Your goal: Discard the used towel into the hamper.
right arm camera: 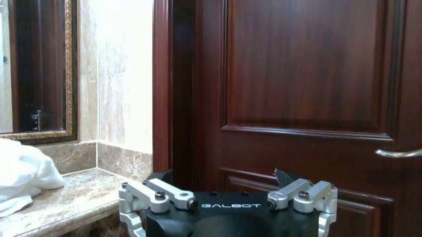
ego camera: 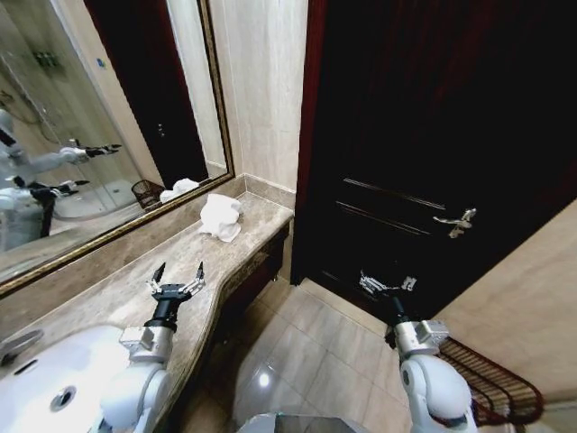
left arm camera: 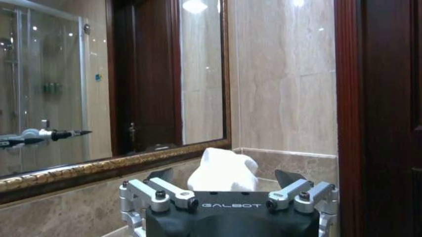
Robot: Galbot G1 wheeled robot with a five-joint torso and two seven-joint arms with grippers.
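1. Marble surface (ego camera: 117, 293) runs along the mirror (ego camera: 81, 135) wall; a dark wooden door (ego camera: 433, 135) stands to its right.
2. Hamper (ego camera: 491, 383), dark open-weave, sits on the floor at the lower right, beside the right arm.
3. White towel (ego camera: 221, 217) lies crumpled on the surface near its far end, ahead of the left tool.
4. Left tool (ego camera: 178, 275) hovers over the surface, fingers spread apart, holding nothing.
5. Right tool (ego camera: 388, 285) hangs before the door, fingers apart, holding nothing.

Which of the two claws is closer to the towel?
The left gripper, open above the counter, facing the towel. The right gripper hangs over the floor by the door.
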